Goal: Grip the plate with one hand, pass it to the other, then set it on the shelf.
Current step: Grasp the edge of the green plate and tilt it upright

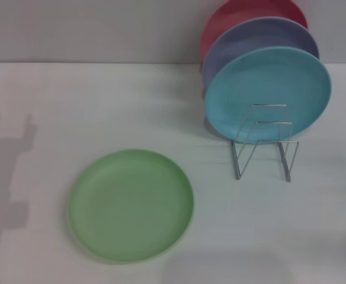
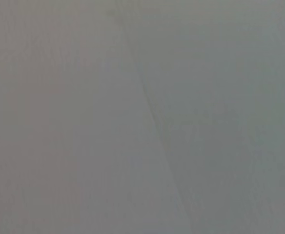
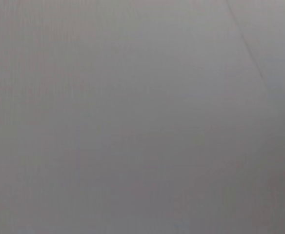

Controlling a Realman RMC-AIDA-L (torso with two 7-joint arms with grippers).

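Green plate lies flat on the white table, toward the near edge, left of centre, nothing touching it. Wire rack stands toward the far right, well apart from the plate. Blue plate stands upright in the rack, purple plate behind it, red plate at the back by the far edge. Front rack slots hold nothing. Neither gripper in sight; only a dark sliver at the left edge and arm shadows. Both wrist views show plain grey, left gripper is open, right gripper's jaw state cannot be told.
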